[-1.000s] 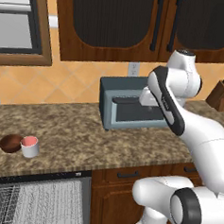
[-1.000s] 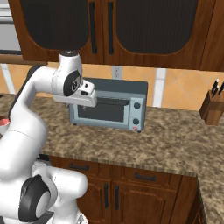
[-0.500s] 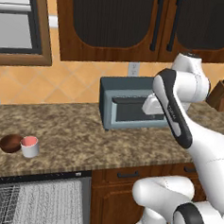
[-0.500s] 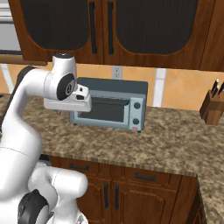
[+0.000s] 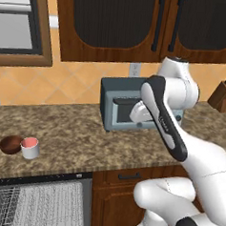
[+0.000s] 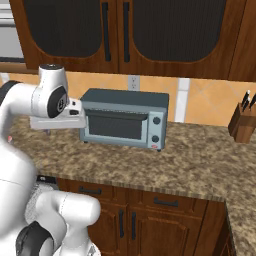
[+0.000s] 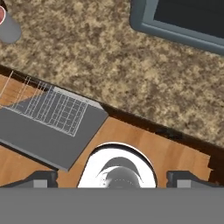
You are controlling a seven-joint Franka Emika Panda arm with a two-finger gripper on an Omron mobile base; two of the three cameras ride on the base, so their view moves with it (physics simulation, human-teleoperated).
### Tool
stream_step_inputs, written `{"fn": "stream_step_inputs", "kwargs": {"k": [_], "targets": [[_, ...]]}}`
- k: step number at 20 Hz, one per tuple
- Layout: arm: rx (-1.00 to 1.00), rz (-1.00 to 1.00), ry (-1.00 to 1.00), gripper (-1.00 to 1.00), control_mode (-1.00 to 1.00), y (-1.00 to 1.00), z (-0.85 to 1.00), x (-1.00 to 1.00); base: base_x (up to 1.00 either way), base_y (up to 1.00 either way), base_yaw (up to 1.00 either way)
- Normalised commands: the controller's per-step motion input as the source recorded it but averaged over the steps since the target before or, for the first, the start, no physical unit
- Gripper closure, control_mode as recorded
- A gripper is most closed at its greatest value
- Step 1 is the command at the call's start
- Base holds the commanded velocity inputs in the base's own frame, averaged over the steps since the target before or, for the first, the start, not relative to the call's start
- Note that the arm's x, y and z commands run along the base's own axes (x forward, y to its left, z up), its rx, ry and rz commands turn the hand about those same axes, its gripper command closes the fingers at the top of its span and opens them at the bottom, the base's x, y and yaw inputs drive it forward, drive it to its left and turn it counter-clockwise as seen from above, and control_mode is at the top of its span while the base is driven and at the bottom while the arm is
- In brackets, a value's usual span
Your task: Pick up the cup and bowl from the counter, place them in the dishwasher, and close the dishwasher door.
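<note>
The white cup [image 5: 30, 147] with a pink-red inside stands on the speckled counter [image 5: 80, 136] at the far left, touching the dark brown bowl [image 5: 10, 144] on its left. The cup's edge [image 7: 6, 27] shows at the hand view's top left corner. Below them the dishwasher [image 5: 37, 200] stands open with its white wire rack pulled out. Its grey door [image 7: 41, 135] lies folded down under the rack. My gripper [image 7: 114, 179] hangs high over the counter's front edge, in front of the toaster oven, open and empty. From the right it is the white hand [image 6: 52, 122].
A grey-blue toaster oven [image 5: 120, 103] sits at the counter's back, behind my forearm. A wooden knife block [image 6: 243, 125] stands at the far right. Dark wood cabinets [image 6: 130, 30] hang above, and wooden drawers [image 6: 150, 202] run under the counter.
My hand has swung left across the toaster oven's front and dropped a little. The cup and bowl have not moved.
</note>
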Motion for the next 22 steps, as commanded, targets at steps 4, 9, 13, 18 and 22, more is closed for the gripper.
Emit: {"fn": "stream_step_inputs", "kwargs": {"k": [4,9,13,18,22], "targets": [[-0.01,0.07,0.12,-1.0,-1.0,0.31,0.0,0.21,0.0,0.0,0.0],[0.0,0.03,0.28,-1.0,-1.0,0.02,0.0,0.73,0.0,0.0,0.0],[-0.03,0.01,0.29,-1.0,-1.0,0.29,-0.02,0.24,0.0,0.0,0.0],[-0.02,0.0,0.13,-1.0,-1.0,0.59,-0.02,0.0,0.0,0.0,0.0],[0.0,0.0,0.04,-1.0,-1.0,0.36,-0.04,0.0,0.0,0.0,0.0]]}}
